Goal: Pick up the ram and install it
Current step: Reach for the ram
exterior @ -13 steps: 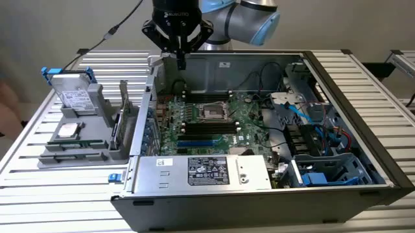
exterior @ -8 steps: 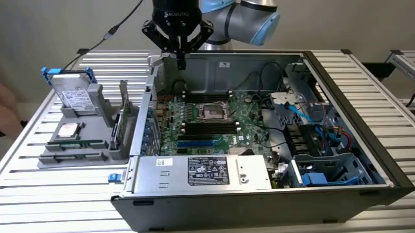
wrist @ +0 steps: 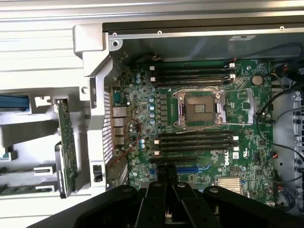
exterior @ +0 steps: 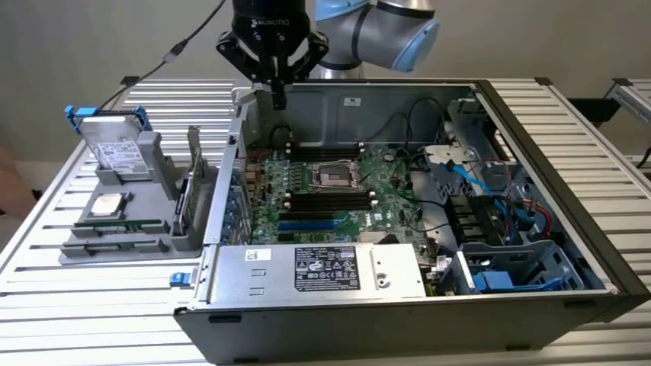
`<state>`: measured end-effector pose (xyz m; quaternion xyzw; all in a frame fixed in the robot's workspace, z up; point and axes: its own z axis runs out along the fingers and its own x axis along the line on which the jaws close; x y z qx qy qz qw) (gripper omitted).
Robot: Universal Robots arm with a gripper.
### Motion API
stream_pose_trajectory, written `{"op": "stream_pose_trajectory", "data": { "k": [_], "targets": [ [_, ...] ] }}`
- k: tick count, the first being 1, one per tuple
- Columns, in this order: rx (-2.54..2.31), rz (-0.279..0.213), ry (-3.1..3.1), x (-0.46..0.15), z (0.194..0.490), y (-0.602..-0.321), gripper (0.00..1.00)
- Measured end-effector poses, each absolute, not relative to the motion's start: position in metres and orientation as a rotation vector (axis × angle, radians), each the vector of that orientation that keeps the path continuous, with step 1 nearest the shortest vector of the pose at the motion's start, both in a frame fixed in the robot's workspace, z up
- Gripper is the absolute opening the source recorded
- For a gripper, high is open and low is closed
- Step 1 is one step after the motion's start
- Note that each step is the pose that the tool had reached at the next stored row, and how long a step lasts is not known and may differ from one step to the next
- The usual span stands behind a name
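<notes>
Counter [exterior: 91, 313]: ribbed metal slats in pale grey, running under everything.
Holder [exterior: 112, 249]: on the exterior view's left, a matte grey moulded block with stepped slots cut into it.
Hard drive [exterior: 117, 152]: a silver slab in a blue frame, propped at a tilt on the back of the holder.
Processor chip [exterior: 107, 204]: square and shiny silver, lying flat in its recess.
Ram [exterior: 118, 226]: here it is, a long, narrow green stick seated in a slot near the front of the holder, just in front of the processor chip. Nothing is touching it. The chips on its face are too small to make out.
Expansion card [exterior: 189, 194]: a green board standing on edge at the holder's right side, beside the case wall.
Case [exterior: 407, 320]: a dark metal box lying open-side up, with bare grey steel inside.
Fingers [exterior: 277, 91]: black, pressed together with nothing between them. They point straight down over the far-left corner of the case, well apart from the ram.
Motherboard [exterior: 346, 202]: a green board, densely studded, lying flat in the case.
Socket [exterior: 333, 175]: a square with a metal frame, at the middle of the board.
Memory slots [exterior: 325, 200]: long black parallel bars on either side of the socket.
Power supply [exterior: 325, 271]: a brushed silver box with a black label, along the near wall.
Cables [exterior: 489, 191]: blue and black, looping at the right.
</notes>
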<state>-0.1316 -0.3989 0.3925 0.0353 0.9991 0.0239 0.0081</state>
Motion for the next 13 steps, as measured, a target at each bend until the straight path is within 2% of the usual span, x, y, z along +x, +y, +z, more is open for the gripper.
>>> {"op": "stream_pose_trajectory", "data": {
  "k": [13],
  "targets": [
    [0.112,0.074,3.142,-0.19,0.389,-0.401,0.1]
  ]
}}
